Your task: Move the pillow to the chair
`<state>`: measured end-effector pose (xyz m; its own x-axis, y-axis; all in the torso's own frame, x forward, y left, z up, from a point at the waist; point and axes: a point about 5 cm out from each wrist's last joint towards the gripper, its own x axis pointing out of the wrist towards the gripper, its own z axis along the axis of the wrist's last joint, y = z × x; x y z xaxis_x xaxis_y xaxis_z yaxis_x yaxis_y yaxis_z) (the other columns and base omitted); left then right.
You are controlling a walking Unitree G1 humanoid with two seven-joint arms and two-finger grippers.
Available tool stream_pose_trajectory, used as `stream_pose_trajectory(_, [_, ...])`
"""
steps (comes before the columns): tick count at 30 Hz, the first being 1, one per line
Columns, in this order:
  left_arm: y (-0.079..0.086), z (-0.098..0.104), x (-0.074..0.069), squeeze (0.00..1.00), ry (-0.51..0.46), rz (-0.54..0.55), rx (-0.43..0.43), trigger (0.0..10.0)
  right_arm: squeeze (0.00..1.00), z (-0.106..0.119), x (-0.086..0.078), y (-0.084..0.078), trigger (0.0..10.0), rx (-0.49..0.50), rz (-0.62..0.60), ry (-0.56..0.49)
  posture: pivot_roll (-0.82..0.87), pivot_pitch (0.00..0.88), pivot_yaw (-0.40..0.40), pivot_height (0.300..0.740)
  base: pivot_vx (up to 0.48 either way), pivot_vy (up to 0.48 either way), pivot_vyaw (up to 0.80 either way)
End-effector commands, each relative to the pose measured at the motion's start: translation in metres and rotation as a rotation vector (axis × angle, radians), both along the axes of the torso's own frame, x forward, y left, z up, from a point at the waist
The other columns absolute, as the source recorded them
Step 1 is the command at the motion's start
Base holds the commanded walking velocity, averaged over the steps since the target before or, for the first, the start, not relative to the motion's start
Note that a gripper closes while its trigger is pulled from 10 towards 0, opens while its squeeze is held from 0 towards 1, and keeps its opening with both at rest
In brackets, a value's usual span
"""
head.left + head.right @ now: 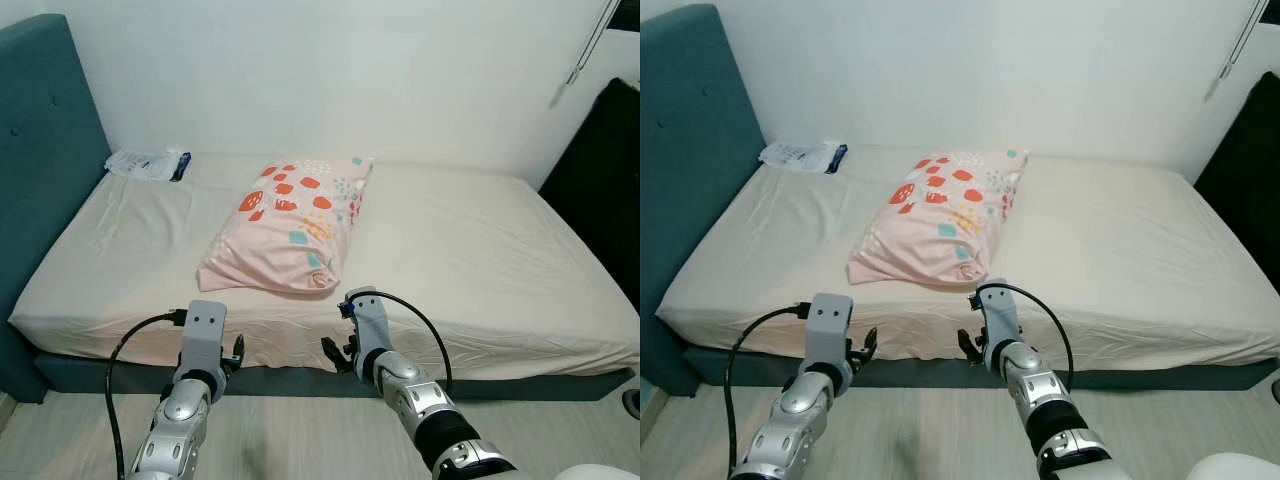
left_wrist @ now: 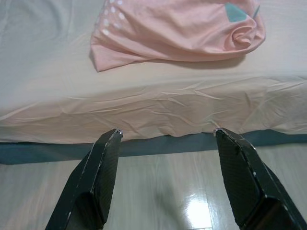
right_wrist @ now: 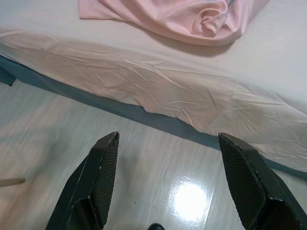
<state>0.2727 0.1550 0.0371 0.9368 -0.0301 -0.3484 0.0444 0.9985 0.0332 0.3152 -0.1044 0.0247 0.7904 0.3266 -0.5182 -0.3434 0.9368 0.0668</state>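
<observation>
We find the pink patterned pillow [image 1: 288, 226] lying flat on the bed [image 1: 480, 260], toward its near edge, well apart from the white packet [image 1: 146, 164] by the teal headboard [image 1: 45, 150]. Left tool [image 2: 165, 143] and right tool [image 3: 165, 146] both hover over the floor before the bed's edge, fingers spread, holding nothing.

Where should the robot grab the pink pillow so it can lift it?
Probably the pillow by its near, bunched end, which faces the robot at the bed's edge. The left claw and right claw are both open, so reach forward over the mattress, one on each near corner.
</observation>
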Motion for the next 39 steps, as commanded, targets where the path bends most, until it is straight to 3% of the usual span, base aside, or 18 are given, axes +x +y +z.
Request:
stream_pose_trajectory(1, [0.001,-0.004,-0.002,0.00,0.023,0.019,-0.022,10.0,0.00,-0.001,0.000,-0.004,10.0,0.002,-0.010,0.004,0.11,0.000,-0.058,0.723,0.000,0.000,0.00])
stream_pose_trajectory(17, [0.000,-0.006,-0.001,0.00,0.052,0.031,-0.076,10.0,0.00,-0.001,0.001,-0.004,10.0,-0.003,-0.012,0.004,0.10,0.000,-0.060,0.723,0.000,0.000,0.00])
stream_pose_trajectory(30, [-0.001,0.000,0.005,0.00,0.007,0.002,-0.009,10.0,0.00,0.005,0.006,-0.003,10.0,-0.001,-0.019,-0.028,0.10,0.000,-0.069,0.723,0.000,0.000,0.00])
stream_pose_trajectory(39, [0.007,0.006,0.006,0.00,-0.065,0.059,0.032,10.0,0.00,0.014,0.009,-0.006,10.0,0.007,-0.016,-0.144,0.10,0.000,-0.090,0.723,0.000,0.000,0.00])
